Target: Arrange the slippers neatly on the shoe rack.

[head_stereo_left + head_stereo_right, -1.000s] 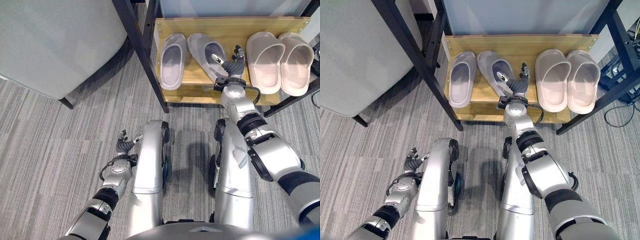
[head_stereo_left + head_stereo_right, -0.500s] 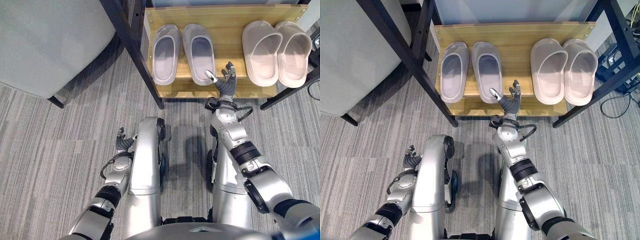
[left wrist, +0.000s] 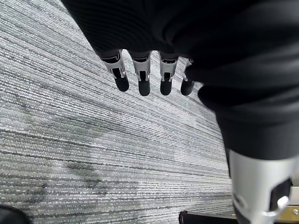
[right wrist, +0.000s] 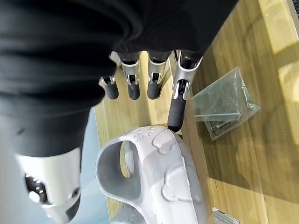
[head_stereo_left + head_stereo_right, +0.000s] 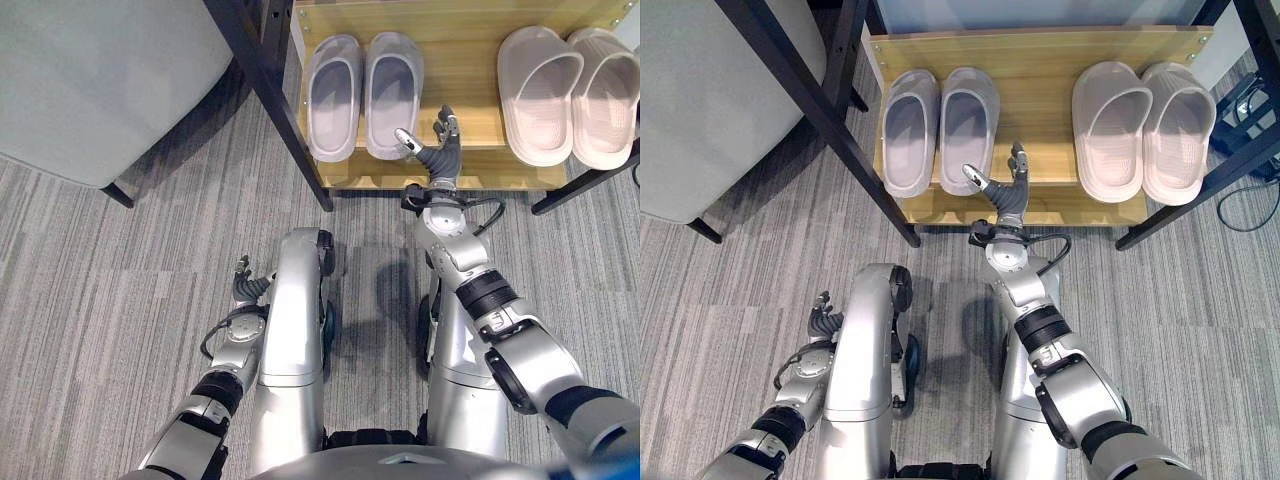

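Observation:
Two grey slippers stand side by side, toes inward, on the left of the wooden shoe rack shelf [image 5: 465,90]: the left one [image 5: 335,95] and the right one [image 5: 392,88]. A beige pair, one slipper [image 5: 540,95] beside the other [image 5: 605,95], sits on the shelf's right. My right hand [image 5: 436,160] is open at the shelf's front edge, its thumb by the heel of the right grey slipper [image 4: 154,182], nothing held. My left hand [image 5: 245,292] hangs open low over the carpet, fingers [image 3: 142,79] straight.
A black metal rack post [image 5: 270,100] slants down at the shelf's left corner. A grey upholstered seat [image 5: 100,80] stands at the upper left. A small clear bag of screws [image 4: 224,105] lies on the shelf near my right hand. Grey striped carpet [image 5: 120,300] covers the floor.
The right grey slipper, angled a second ago, now lies straight beside its mate. My right hand has drawn back from it to the shelf's front edge. The camera shifted.

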### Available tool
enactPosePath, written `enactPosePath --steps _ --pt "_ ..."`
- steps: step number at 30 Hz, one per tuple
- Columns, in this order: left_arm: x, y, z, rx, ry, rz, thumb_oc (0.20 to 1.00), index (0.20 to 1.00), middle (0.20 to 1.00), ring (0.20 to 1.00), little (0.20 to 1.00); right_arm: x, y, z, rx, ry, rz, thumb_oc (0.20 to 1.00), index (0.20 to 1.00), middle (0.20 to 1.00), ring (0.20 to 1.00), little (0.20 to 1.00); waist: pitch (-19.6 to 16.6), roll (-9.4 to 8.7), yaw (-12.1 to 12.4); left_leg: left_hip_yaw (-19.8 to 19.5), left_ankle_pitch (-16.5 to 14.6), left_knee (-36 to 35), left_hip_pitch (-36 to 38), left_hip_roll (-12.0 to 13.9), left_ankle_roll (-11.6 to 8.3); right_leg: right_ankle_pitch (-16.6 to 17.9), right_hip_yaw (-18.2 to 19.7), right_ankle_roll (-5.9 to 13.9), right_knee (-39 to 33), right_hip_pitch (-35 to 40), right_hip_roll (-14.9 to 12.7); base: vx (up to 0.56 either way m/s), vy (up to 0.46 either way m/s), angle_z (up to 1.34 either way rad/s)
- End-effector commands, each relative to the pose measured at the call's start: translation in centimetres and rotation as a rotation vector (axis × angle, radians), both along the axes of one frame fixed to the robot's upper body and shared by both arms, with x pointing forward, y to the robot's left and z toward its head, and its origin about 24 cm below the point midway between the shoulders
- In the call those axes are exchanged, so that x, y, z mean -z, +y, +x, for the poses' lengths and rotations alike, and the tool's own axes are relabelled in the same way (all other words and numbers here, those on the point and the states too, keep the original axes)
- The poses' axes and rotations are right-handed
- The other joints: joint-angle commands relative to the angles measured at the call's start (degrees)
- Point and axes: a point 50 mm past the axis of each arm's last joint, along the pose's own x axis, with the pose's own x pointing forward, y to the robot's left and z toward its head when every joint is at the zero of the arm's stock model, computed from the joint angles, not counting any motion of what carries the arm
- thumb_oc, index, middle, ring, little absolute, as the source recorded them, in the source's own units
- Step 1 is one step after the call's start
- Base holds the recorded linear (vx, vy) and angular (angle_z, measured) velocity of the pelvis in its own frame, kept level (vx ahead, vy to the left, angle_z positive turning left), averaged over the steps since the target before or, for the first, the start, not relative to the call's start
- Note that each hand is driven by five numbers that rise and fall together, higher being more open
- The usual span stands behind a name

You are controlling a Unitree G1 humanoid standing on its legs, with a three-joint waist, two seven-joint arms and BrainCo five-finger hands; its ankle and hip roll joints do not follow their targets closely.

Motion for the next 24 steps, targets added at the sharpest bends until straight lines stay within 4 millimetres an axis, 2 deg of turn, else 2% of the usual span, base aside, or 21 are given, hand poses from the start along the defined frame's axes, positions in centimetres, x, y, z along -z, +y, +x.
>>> enactPosePath --steps 1,8,14,17,21,24 --pt "0.0 -1.1 -0.2 0.066 -0.013 0.041 1.0 1.0 1.0 1.0 1.0 -1.4 3.8 -0.9 -0.17 -0.068 0.008 1.0 1.0 1.0 1.0 1.0 -3.75 -1.16 4.22 -1.37 2.55 2.8 -3.49 -1.92 1.88 9.7 5.78 -3.11 2.85 2.16 1.61 0.0 0.0 0.0" --pt "0.4 -1.1 -0.3 0.067 0.007 0.053 1.0 1.0 1.0 1.0 1.0 -1.1 3.8 -1.3 -0.17 -0.075 -0.01 1.0 1.0 1.0 1.0 1.0 -3.49 -1.24 4.07 -1.46 2.48 3.17 -3.5 -1.7 1.88 9.77 5.86 -3.08 3.3 2.21 1.83 0.0 0.0 0.0" --pt "0.6 -0.9 -0.5 0.058 0.012 0.064 1.0 1.0 1.0 1.0 1.0 -1.1 2.4 -1.6 -0.079 -0.108 -0.033 1.0 1.0 1.0 1.0 1.0 -3.75 -1.08 3.57 -1.64 2.48 3.44 -3.49 -1.7 2.01 9.61 5.95 -3.0 3.28 2.13 1.93 0.0 0.0 0.0" --pt "0.7 -0.9 -0.5 0.057 0.02 0.068 1.0 1.0 1.0 1.0 1.0 -1.1 1.9 -2.1 -0.054 -0.115 0.025 1.0 1.0 1.0 1.0 1.0 -3.82 -1.16 3.31 -1.57 2.35 3.54 -3.49 -1.66 1.98 9.59 5.84 -2.93 3.44 2.16 1.92 0.0 0.0 0.0" --pt "1.2 -0.7 -1.2 0.065 0.035 0.038 1.0 1.0 1.0 1.0 1.0 -3.0 0.5 -3.4 -0.02 -0.244 0.033 1.0 1.0 1.0 1.0 1.0 -3.64 -1.29 2.95 -1.48 2.68 3.67 -3.49 -1.6 1.98 9.77 5.63 -2.93 3.43 2.11 1.96 0.0 0.0 0.0" --pt "1.3 -0.5 -1.3 0.068 0.04 0.045 1.0 1.0 1.0 1.0 1.0 -3.7 0.7 -4.3 -0.055 -0.305 0.003 1.0 1.0 1.0 1.0 1.0 -3.22 -1.49 2.66 -1.46 2.73 3.72 -3.5 -1.61 2.01 9.87 5.75 -2.9 3.47 2.03 2.11 0.0 0.0 0.0"
